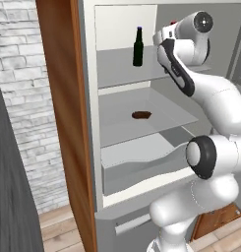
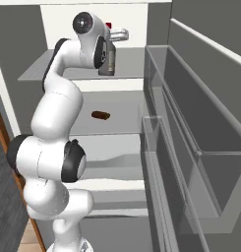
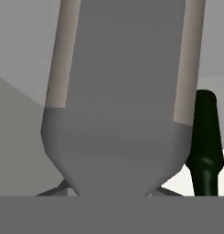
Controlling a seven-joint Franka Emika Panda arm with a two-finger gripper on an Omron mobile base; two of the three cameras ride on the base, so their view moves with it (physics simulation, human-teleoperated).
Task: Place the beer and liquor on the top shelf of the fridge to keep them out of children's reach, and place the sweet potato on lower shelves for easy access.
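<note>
The fridge point(image 1: 87, 147) stands open, the beer point(image 1: 137, 47) on its top shelf point(image 2: 38, 73) and the sweet potato point(image 1: 141, 115) one shelf below. My gripper point(image 2: 111, 35) is clamped on the liquor point(image 2: 107, 58) by its neck, over that top shelf (glass, I judge: rigid, heavyish, slick, breakable). I read no label or writing on anything.

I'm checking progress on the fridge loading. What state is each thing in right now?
beer: upright on the top shelf, free of the gripper.
liquor: upright at the top shelf, gripped.
sweet potato: lying on a lower shelf.
fridge: open.
gripper: shut on the liquor.
</note>
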